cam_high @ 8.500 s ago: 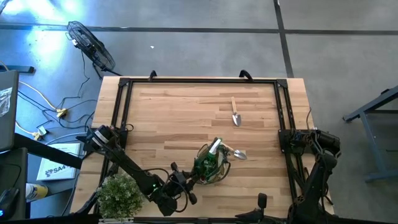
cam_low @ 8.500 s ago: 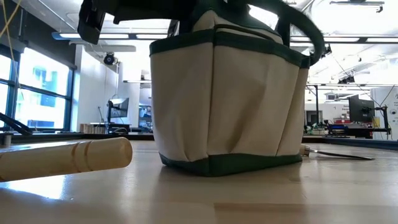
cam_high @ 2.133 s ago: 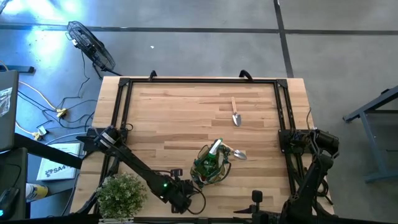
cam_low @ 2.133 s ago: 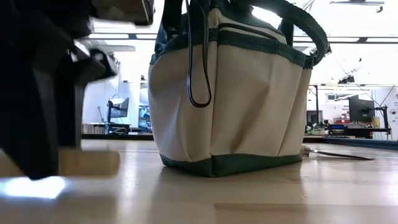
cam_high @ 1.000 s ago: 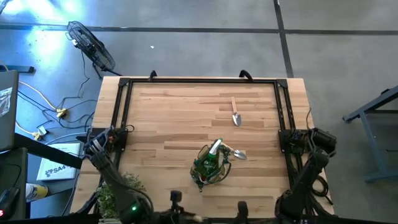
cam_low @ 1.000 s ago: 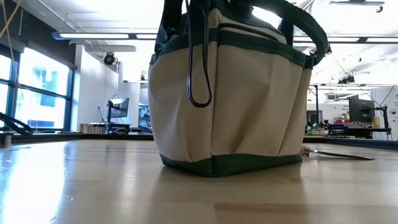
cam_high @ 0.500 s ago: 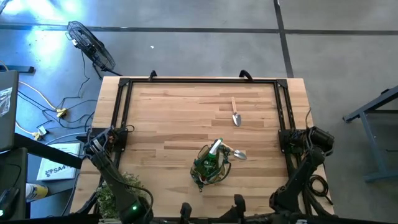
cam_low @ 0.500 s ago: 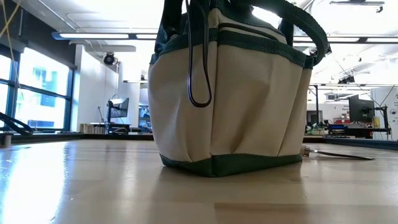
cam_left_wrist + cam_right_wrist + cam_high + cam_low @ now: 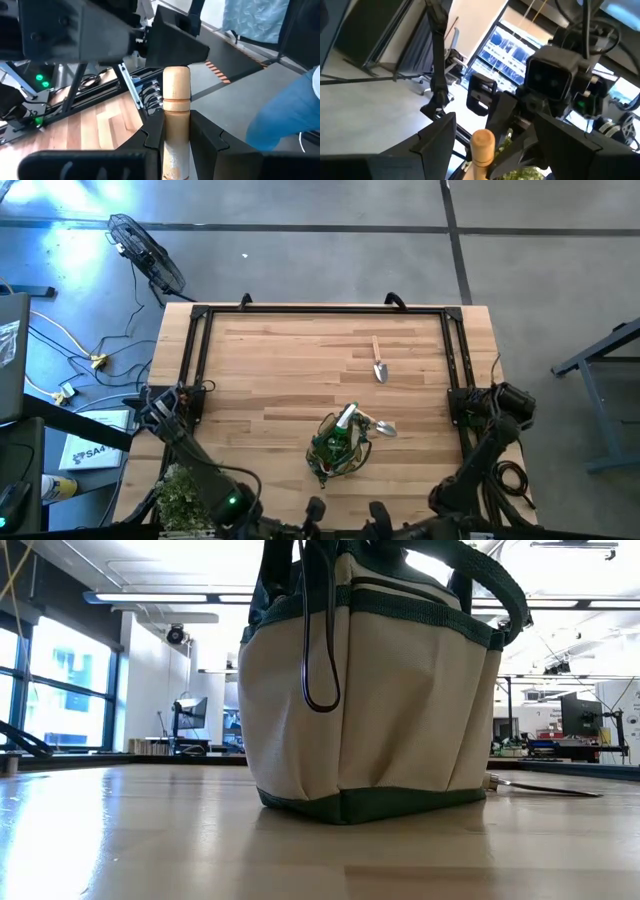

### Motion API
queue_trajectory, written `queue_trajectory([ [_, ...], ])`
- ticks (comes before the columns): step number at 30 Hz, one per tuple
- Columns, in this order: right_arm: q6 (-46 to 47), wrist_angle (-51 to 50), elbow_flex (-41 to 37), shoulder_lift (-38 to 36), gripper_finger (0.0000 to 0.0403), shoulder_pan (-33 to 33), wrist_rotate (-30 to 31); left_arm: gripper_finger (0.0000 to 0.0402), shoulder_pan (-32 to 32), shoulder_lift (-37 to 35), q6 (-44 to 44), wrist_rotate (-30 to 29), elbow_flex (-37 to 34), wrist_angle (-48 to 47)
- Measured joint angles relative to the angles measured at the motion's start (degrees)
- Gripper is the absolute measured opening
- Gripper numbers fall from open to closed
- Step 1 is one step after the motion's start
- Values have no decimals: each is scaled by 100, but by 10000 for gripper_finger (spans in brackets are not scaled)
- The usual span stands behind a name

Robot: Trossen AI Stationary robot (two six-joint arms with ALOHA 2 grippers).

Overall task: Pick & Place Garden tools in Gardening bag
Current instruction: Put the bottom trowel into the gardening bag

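One bag; two trowels on table, one in left hand.

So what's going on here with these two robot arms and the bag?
The left tool is shut on a wooden handle at the table's near edge. The right tool is open, facing that handle as if for a handover. The bag already has tools sticking out. One trowel lies farther back, another trowel beside the bag.
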Motion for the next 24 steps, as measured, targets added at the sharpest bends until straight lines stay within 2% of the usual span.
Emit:
queue_trajectory([
  [9,444,-457,0,0,260,-229,-398,53,60,0,148,121,0,0],
  [15,535,-615,0,0,256,-251,-417,53,60,0,173,121,0,0],
  [20,661,-716,0,0,224,-249,-810,53,60,2,192,121,0,-2],
  [24,663,-735,0,0,183,-249,-847,53,84,2,191,122,0,-8],
])
